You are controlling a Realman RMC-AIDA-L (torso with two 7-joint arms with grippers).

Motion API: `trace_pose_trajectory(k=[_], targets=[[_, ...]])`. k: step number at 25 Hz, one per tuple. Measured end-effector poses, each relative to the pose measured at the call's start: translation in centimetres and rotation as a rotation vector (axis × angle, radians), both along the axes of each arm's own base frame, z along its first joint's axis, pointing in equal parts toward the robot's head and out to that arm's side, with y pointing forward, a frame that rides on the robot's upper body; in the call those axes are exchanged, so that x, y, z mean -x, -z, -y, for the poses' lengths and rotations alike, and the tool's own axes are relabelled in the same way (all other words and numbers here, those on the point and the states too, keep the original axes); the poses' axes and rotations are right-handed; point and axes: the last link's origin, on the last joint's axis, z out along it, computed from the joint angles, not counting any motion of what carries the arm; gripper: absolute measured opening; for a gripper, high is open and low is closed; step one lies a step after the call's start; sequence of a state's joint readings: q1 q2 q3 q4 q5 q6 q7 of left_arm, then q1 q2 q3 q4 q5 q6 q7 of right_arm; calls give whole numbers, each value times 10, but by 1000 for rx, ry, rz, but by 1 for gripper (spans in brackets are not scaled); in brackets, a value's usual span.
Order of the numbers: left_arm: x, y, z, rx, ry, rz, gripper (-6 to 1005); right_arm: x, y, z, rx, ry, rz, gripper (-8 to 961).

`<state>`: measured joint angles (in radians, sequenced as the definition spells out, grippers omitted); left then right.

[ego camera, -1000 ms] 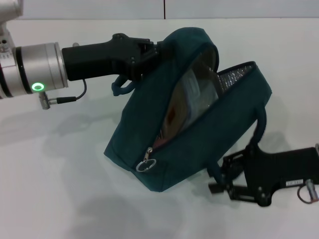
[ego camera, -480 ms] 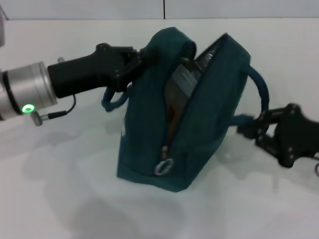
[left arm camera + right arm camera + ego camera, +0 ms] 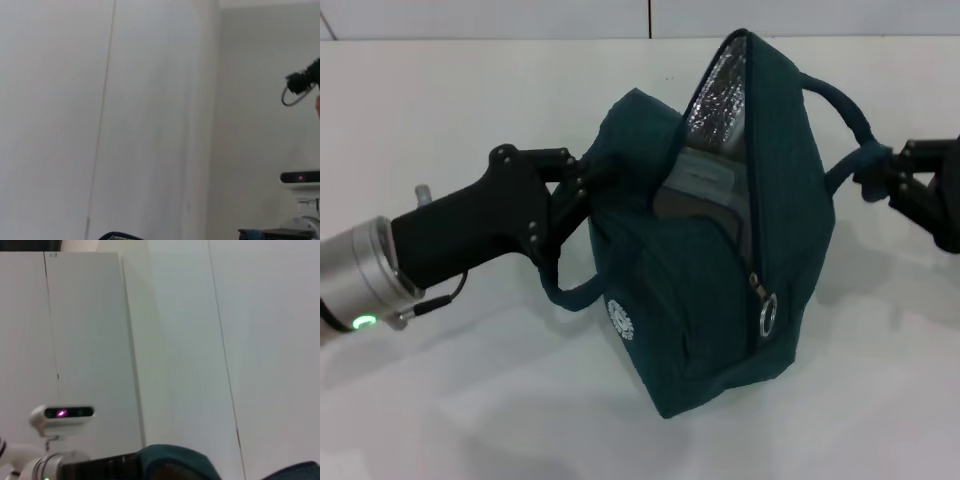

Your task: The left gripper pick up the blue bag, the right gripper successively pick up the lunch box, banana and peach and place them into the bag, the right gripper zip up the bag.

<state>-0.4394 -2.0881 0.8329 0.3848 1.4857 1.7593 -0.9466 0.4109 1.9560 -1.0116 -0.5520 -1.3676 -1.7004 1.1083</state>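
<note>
1. The blue bag point(image 3: 720, 250) is standing upright on the white desk point(image 3: 440, 110), roughly at the centre of the head view, with its mouth gaping at the top and silver lining showing inside.
2. A clear-lidded lunch box point(image 3: 705, 180) is sitting inside the opening; banana and peach are not visible in any view.
3. The zipper track is running steeply down the bag's right-hand face, its long axis close to vertical, and the ring pull point(image 3: 767, 312) is hanging at the low end of that track.
4. The left end effector point(image 3: 575, 190) is clamping the bag's left upper edge, just above one drooping handle point(image 3: 570, 290).
5. The right end effector point(image 3: 890, 175) is pinching the other handle point(image 3: 840, 120) on the bag's right, level with the bag's upper half.
6. Judged relation: the pull is lying below and to the left of the right end effector, the nearer arm; closing would mean drawing the pull upward along the track.
</note>
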Motion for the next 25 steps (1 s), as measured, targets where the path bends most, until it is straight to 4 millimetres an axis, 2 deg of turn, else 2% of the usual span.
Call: trace_pose_trajectory(k=[3, 8, 17, 20, 25], targets=[[4, 5, 4, -40, -22, 20, 40, 1, -1, -4, 10, 13, 2, 78], [7, 12, 8, -60, -26, 9, 41, -1, 6, 0, 31, 20, 14, 78], [8, 26, 17, -74, 9, -36, 146, -9, 5, 10, 20, 49, -5, 127], [6, 27, 16, -64, 18, -40, 178, -9, 2, 13, 4, 42, -22, 343], [6, 29, 14, -65, 9, -45, 191, -10, -11, 25, -52, -6, -87, 445]])
